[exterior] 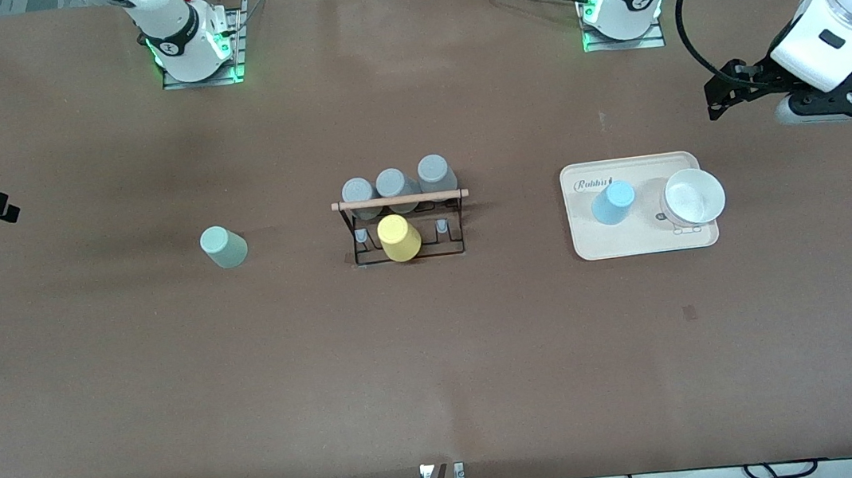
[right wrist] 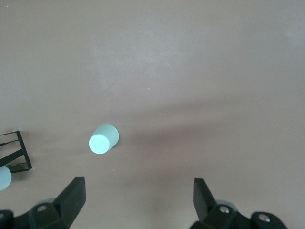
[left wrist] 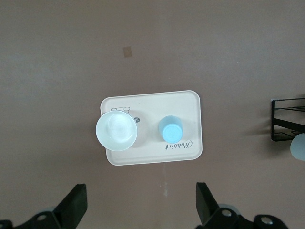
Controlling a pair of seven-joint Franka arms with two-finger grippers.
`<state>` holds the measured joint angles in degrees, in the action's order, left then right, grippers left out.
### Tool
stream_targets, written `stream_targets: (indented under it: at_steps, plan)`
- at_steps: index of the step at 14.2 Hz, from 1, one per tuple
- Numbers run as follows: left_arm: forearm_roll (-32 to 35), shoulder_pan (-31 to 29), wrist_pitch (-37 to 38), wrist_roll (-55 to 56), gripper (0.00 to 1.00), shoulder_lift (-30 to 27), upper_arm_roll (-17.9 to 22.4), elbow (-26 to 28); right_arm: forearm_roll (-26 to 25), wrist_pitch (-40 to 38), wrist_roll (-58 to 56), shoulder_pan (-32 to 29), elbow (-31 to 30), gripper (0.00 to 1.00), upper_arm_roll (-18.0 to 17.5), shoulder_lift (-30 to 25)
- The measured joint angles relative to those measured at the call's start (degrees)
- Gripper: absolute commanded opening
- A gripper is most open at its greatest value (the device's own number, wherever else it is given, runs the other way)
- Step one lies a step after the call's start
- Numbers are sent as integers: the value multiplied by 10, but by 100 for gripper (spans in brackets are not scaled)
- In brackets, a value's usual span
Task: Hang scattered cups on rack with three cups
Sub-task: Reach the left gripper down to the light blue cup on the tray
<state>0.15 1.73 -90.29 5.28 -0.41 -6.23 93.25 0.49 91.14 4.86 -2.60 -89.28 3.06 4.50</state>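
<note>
Two cups lie off the rack (exterior: 404, 225): the mint-green cup (exterior: 223, 247) stands mouth-down on the bare table (exterior: 440, 365) toward the right arm's end, well apart from the rack, and the light blue cup (exterior: 613, 202) stands mouth-down on the beige tray (exterior: 639, 243) toward the left arm's end, just beside a white bowl (exterior: 692, 196) that shares the tray. The rack, black wire with a light wooden rod (exterior: 400, 199) across its top, sits mid-table between the two cups. Three grey cups (exterior: 393, 186) are inverted in a row on its pegs, along the side farther from the front camera. A yellow cup (exterior: 399, 238) is inverted on the rack's nearer row, with a bare peg showing on either side of it. The left gripper (left wrist: 140, 210) hangs in the air at the left arm's end of the table, over bare table close to the tray's edge; its fingers (left wrist: 72, 206) are spread wide with nothing between them, and the left wrist view looks straight down on tray, bowl and blue cup, with a corner of the rack at its edge. The right gripper (right wrist: 138, 205) hangs at the right arm's end, barely inside the front view; its fingers (right wrist: 71, 200) are likewise spread wide and empty, and the right wrist view shows the mint-green cup on the table below with a corner of the rack at the edge.
</note>
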Motion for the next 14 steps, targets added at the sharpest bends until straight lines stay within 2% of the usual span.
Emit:
stream_targets:
  at_steps: [7, 10, 12, 14]
  plan:
    - [0, -2, 20, -1, 100, 0, -1, 0, 0, 0, 0, 0, 3, 100, 0, 3]
    - [0, 4, 49, 0, 100, 4, -20, 1, 0, -5, 0, 0, 2, 100, 0, 4]
    - [0, 11, 65, 2, 100, 24, -38, 7, 0, -26, 0, -1, -4, 100, 0, 9]
    - [-1, 18, 58, 3, 100, 74, -47, 16, 0, -52, 0, -1, -8, 100, 0, 18]
